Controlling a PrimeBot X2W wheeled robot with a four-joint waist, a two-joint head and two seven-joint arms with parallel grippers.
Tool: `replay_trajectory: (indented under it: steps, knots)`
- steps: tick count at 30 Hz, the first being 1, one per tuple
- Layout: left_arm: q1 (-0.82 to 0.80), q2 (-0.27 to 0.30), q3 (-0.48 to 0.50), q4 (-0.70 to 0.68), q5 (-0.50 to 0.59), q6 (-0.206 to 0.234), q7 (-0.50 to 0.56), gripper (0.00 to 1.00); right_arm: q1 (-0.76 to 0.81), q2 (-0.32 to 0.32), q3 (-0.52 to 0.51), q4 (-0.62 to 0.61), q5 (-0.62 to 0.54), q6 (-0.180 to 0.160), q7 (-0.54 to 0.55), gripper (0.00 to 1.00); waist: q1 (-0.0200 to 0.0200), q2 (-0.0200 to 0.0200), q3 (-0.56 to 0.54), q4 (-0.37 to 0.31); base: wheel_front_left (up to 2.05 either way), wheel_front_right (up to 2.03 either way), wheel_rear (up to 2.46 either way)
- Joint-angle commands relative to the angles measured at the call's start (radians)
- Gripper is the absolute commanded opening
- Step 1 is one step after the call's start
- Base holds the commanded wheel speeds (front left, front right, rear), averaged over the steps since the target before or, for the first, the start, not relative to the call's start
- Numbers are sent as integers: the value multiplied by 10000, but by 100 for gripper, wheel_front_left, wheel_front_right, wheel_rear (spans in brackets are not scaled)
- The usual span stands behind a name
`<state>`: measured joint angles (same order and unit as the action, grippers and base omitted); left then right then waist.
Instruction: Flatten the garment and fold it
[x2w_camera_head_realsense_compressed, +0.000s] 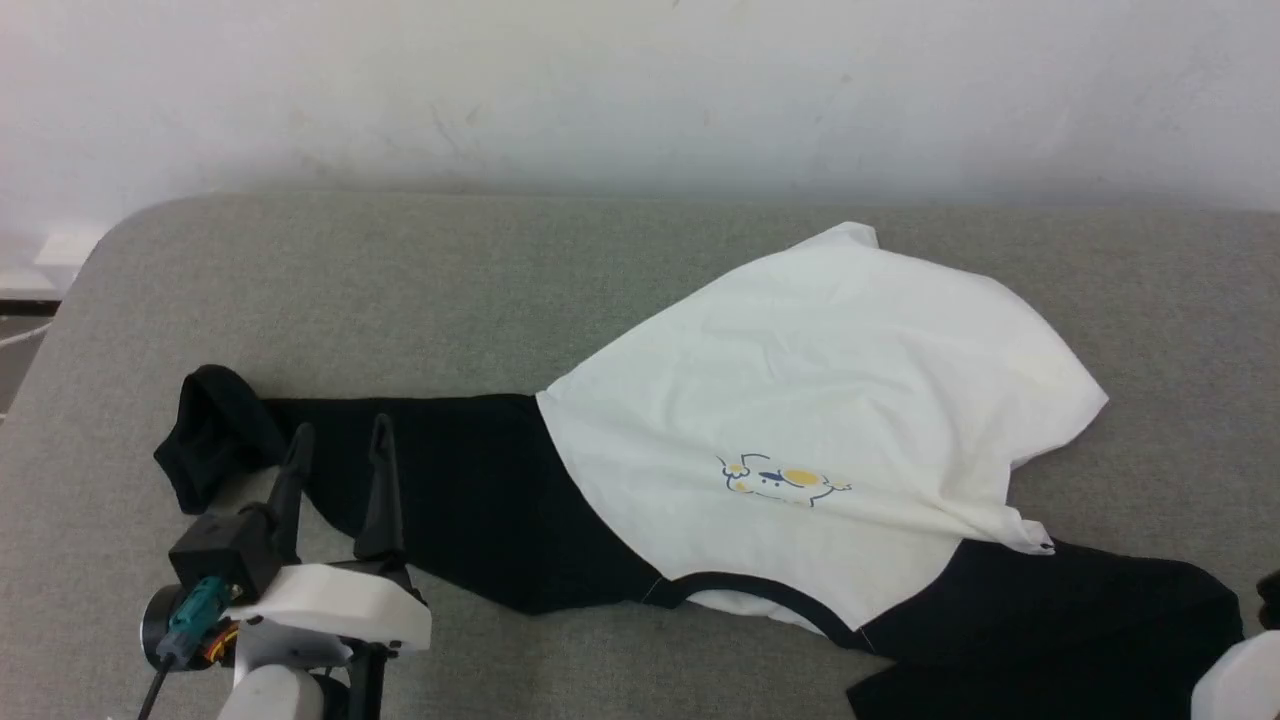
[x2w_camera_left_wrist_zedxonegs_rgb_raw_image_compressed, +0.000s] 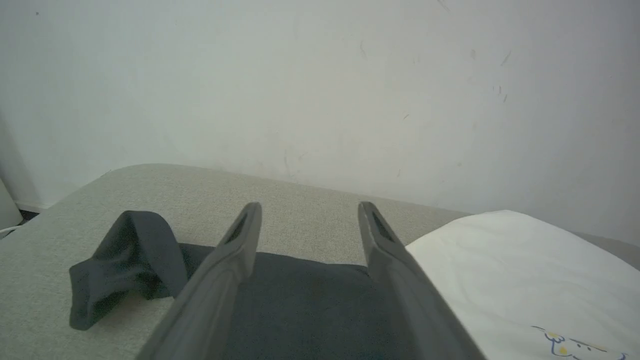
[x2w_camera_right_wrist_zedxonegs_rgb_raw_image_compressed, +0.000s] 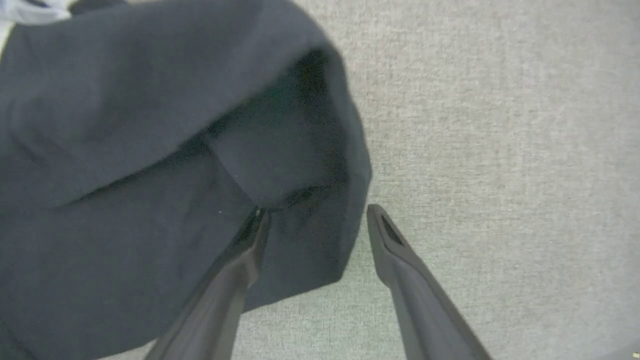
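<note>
1. Status: early, flattening half done, no fold made yet.
2. The long-sleeved shirt with cream-white body, black sleeves and black collar (x2w_camera_head_realsense_compressed: 800, 400) lies chest-up across the grey fabric-covered tabletop (x2w_camera_head_realsense_compressed: 400, 280), skewed, collar (x2w_camera_head_realsense_compressed: 740, 585) toward the robot.
3. Body mostly spread, light wrinkles, one hem corner tucked under. Blue-line print (x2w_camera_head_realsense_compressed: 785, 480) visible.
4. Left-side sleeve (x2w_camera_head_realsense_compressed: 450, 480) stretched out, cuff (x2w_camera_head_realsense_compressed: 215, 430) curled up.
5. Right-side sleeve (x2w_camera_head_realsense_compressed: 1080, 610) doubled over, needs straightening.
6. Left tool (x2w_camera_head_realsense_compressed: 340, 430) open over the left-side sleeve, gripping nothing.
7. Right tool (x2w_camera_right_wrist_zedxonegs_rgb_raw_image_compressed: 317, 212) open at the right-side sleeve's edge, nothing clamped.
</note>
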<state>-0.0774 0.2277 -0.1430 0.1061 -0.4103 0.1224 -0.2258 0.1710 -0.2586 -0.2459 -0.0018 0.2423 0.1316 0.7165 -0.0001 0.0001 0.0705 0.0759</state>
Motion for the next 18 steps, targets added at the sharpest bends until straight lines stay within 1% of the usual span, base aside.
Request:
replay_trajectory:
  steps: [1, 4, 5, 6, 9, 12, 15, 18]
  knots:
    - [107, -38, -53, -40, 90, -72, 19, 100, -285, -39, 143, 267, 78, -9, -126, 100, 1, -1, 191, 122, 0, 0, 0]
    - [97, -121, -185, -16, 56, -106, 74, 100, -674, -142, 383, 1044, -1, -9, -411, 100, 1, -1, 385, 220, 0, 0, 0]
    - [77, -143, -223, 1, 51, -118, 81, 100, -778, -226, 468, 1314, -82, -9, -535, 94, 1, -1, 432, 261, 0, 0, 0]
    - [54, -163, -255, 30, 41, -129, 84, 100, -881, -364, 558, 1549, -226, -9, -714, 0, 1, -1, 455, 294, 0, 0, 0]
    - [6, -193, -322, 139, 24, -149, 83, 100, -1233, -908, 508, 1982, -952, -9, -1428, 0, 1, -1, 434, 348, 0, 0, 0]
    - [52, -204, -352, 290, 1, -145, 71, 100, -1658, -1258, 163, 1982, -1499, -9, -1995, 0, 1, -1, 218, 329, 0, 0, 0]
    - [120, -244, -363, 416, -59, -151, 37, 100, -1982, -1711, -19, 1533, -1949, -9, -2327, 0, 1, -1, -52, 303, 0, 0, 0]
    - [154, -302, -408, 496, -97, -167, 2, 100, -2172, -2298, 44, 832, -2254, -9, -2452, 0, 1, -1, -277, 311, 0, 0, 0]
